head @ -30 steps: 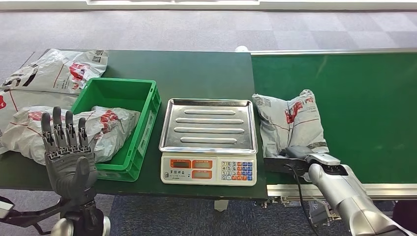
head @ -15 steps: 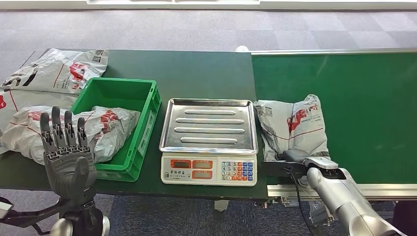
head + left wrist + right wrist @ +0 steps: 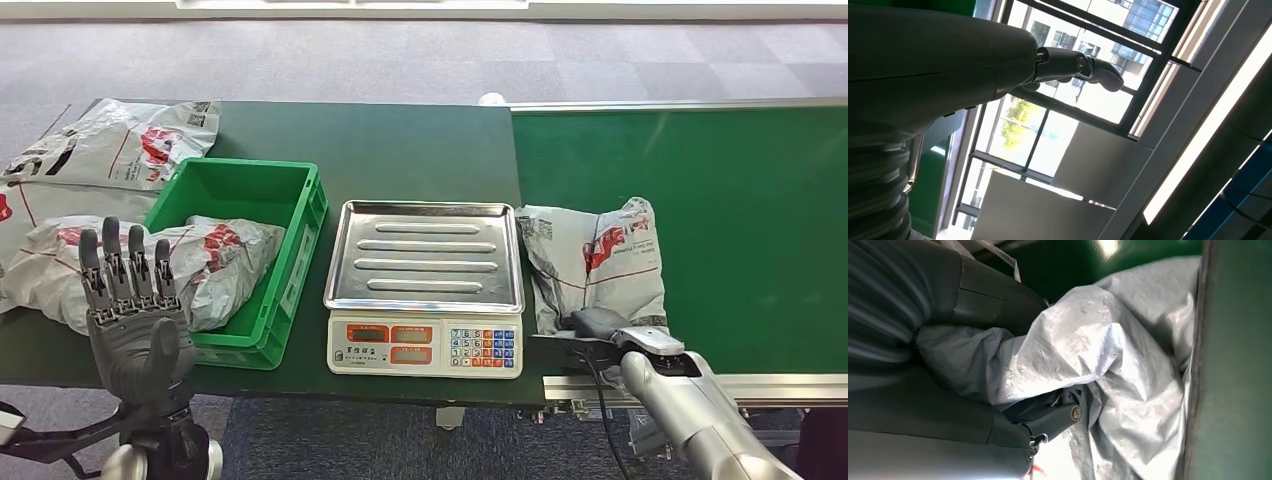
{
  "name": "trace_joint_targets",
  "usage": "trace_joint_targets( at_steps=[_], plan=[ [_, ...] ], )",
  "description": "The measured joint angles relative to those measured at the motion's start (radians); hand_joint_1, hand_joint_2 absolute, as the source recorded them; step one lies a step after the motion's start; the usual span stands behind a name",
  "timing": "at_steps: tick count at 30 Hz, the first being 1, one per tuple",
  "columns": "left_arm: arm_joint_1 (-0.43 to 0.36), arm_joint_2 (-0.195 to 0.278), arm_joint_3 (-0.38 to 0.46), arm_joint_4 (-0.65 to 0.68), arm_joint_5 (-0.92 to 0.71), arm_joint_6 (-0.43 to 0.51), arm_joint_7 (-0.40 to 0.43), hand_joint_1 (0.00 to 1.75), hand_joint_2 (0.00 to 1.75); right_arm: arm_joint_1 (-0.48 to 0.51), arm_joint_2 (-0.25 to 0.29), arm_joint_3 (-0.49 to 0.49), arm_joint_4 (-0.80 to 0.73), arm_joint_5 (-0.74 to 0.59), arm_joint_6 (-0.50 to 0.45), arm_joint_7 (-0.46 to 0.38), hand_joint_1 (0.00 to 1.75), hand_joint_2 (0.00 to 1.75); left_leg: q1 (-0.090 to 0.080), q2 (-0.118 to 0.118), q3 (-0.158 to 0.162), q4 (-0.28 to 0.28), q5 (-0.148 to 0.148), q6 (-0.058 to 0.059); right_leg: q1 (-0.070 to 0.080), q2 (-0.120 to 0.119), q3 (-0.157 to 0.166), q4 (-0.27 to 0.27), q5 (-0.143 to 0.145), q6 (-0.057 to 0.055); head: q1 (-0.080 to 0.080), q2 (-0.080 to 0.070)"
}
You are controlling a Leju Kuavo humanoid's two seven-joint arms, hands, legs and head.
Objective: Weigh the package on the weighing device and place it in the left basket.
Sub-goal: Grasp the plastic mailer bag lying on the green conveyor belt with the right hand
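- Looking across the dark green tabletop (image 3: pixel 420 150) and the brighter green conveyor belt (image 3: pixel 740 200) that butts against its right edge, we find the package (image 3: pixel 600 262) lying on the belt's near left corner, just beside the scale.
- The weighing scale (image 3: pixel 425 288) sits at the tabletop's near edge, its steel pan bare; the green basket (image 3: pixel 250 255) stands to its left, already holding a parcel.
- The package's long axis runs from the belt's near edge toward its far edge, parallel to the pan's right side, so we judge the coming move a short sideways carry to the left.
- Our right hand (image 3: pixel 600 325) is the nearer one, at the package's near end; in the right wrist view its fingers (image 3: pixel 1053 417) are buried in the wrinkled plastic, gripping it.
- Our left hand (image 3: pixel 135 315) is raised off the tabletop's near left corner, fingers straight and apart, holding nothing.
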Motion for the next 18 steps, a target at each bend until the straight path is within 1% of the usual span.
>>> trace_joint_targets(
  at_steps=[2, 3, 6, 8, 9, 10, 11, 12, 14, 15, 16, 17, 18],
  plan=[
    [0.006, 0.0, 0.0, -0.01, -0.001, 0.011, -0.005, 0.0, 1.75, 0.003, 0.005, 0.002, -0.038, 0.05, -0.132, 0.083, 1.75, 1.75, 0.0, 0.001, -0.001, 0.0, 0.0, 0.0, 0.0, 0.001, -0.001, 0.0, 0.0, 0.0, 0.0, 0.0],
    [0.011, -0.001, 0.0, -0.018, -0.001, 0.016, -0.006, 0.0, 1.75, 0.0, 0.011, 0.002, -0.066, 0.096, -0.223, 0.15, 1.75, 1.75, 0.0, 0.001, -0.001, 0.0, 0.0, 0.0, 0.0, 0.001, -0.001, 0.0, 0.001, 0.0, 0.0, 0.0],
    [0.029, -0.007, 0.0, -0.046, 0.001, 0.032, 0.003, 0.0, 1.75, -0.016, 0.033, -0.023, -0.217, 0.317, -0.504, 0.404, 1.75, 1.75, 0.0, 0.002, -0.001, 0.0, 0.001, -0.001, 0.0, 0.002, -0.003, 0.0, 0.001, 0.0, 0.0, 0.0],
    [0.031, -0.01, -0.002, -0.053, 0.006, 0.037, 0.015, 0.0, 1.75, -0.028, 0.018, -0.043, -0.38, 0.429, -0.668, 0.556, 1.75, 1.75, 0.0, -0.001, -0.001, 0.001, 0.002, 0.0, -0.001, -0.001, -0.003, 0.0, 0.001, 0.0, 0.0, 0.0],
    [0.028, -0.011, -0.004, -0.049, 0.009, 0.038, 0.018, 0.0, 1.75, -0.033, 0.012, -0.057, -0.47, 0.452, -0.742, 0.596, 1.75, 1.75, -0.001, -0.004, -0.002, 0.001, 0.002, 0.0, 0.0, -0.004, -0.002, 0.0, 0.0, 0.0, 0.0, 0.0],
    [0.022, -0.011, -0.007, -0.04, 0.012, 0.039, 0.016, 0.0, 1.75, -0.04, 0.016, -0.084, -0.562, 0.462, -0.807, 0.596, 1.75, 1.75, -0.001, -0.006, -0.003, 0.0, 0.002, -0.001, 0.0, -0.006, -0.002, 0.001, 0.0, 0.0, 0.001, 0.0],
    [0.013, -0.011, -0.011, -0.026, 0.012, 0.042, 0.01, 0.0, 1.75, -0.047, 0.036, -0.129, -0.648, 0.467, -0.851, 0.542, 1.75, 1.75, -0.001, -0.007, -0.003, 0.0, 0.002, -0.002, 0.0, -0.006, -0.002, 0.001, 0.0, 0.0, 0.001, 0.0],
    [0.001, -0.011, -0.017, -0.011, 0.012, 0.045, 0.002, 0.0, 1.75, -0.053, 0.07, -0.183, -0.725, 0.47, -0.875, 0.441, 1.75, 1.75, -0.001, -0.006, -0.001, 0.0, 0.001, -0.003, 0.001, -0.005, -0.001, 0.001, -0.001, -0.001, 0.001, 0.0],
    [-0.019, -0.011, -0.027, 0.015, 0.01, 0.05, -0.011, 0.0, 1.75, -0.061, 0.126, -0.287, -0.841, 0.472, -0.888, 0.191, 1.75, 1.75, -0.001, -0.004, 0.001, 0.0, 0.0, -0.004, 0.001, -0.003, 0.0, 0.0, -0.002, -0.002, 0.001, 0.0],
    [-0.024, -0.011, -0.03, 0.022, 0.01, 0.051, -0.015, 0.0, 1.75, -0.061, 0.144, -0.325, -0.881, 0.472, -0.887, 0.09, 1.75, 1.75, -0.001, -0.004, 0.001, 0.0, -0.001, -0.003, 0.001, -0.003, 0.001, 0.0, -0.002, -0.002, 0.001, 0.0],
    [-0.026, -0.011, -0.031, 0.027, 0.01, 0.052, -0.018, 0.0, 1.75, -0.061, 0.161, -0.359, -0.915, 0.472, -0.887, 0.03, 1.75, 1.75, -0.001, -0.004, 0.001, 0.0, -0.001, -0.003, 0.001, -0.003, 0.001, 0.0, -0.002, -0.001, 0.001, 0.0],
    [-0.027, -0.01, -0.031, 0.031, 0.011, 0.053, -0.019, 0.0, 1.75, -0.06, 0.18, -0.389, -0.944, 0.471, -0.886, 0.001, 1.75, 1.75, -0.001, -0.003, 0.001, 0.0, -0.001, -0.003, 0.0, -0.003, 0.001, 0.0, -0.002, -0.001, 0.001, 0.0],
    [-0.028, -0.01, -0.032, 0.035, 0.012, 0.053, -0.021, 0.0, 1.75, -0.059, 0.198, -0.415, -0.968, 0.471, -0.885, -0.009, 1.75, 1.75, -0.001, -0.003, 0.001, 0.0, -0.001, -0.003, 0.0, -0.003, 0.001, 0.0, -0.002, -0.001, 0.001, 0.0]
  ],
)
